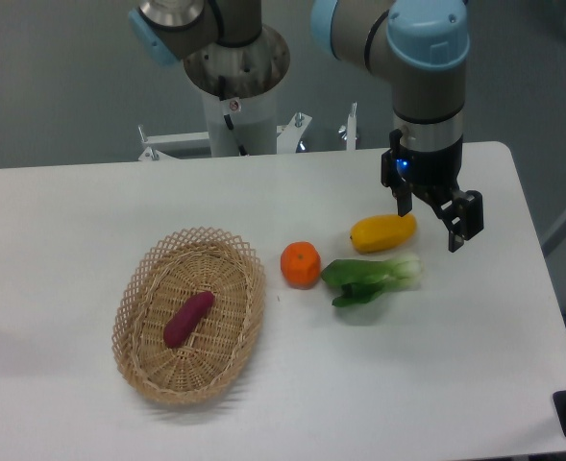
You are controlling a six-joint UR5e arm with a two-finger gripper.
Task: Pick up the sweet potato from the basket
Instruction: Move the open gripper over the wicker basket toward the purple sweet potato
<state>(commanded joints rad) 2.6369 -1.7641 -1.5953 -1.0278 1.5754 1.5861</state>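
The magenta-purple sweet potato [188, 318] lies slantwise inside the oval tan wicker basket [138, 288] at the left front of the white table. My gripper [430, 226] hangs far to the right of the basket, high above the table beside the yellow fruit. Its two black fingers [462, 223] stand apart, so it is open and holds nothing.
A round orange [300, 264] sits just right of the basket. A yellow oblong fruit [382, 232] lies next to my gripper. A green leafy bok choy [369, 279] lies in front of it. The arm's base [236, 106] stands at the table's back edge.
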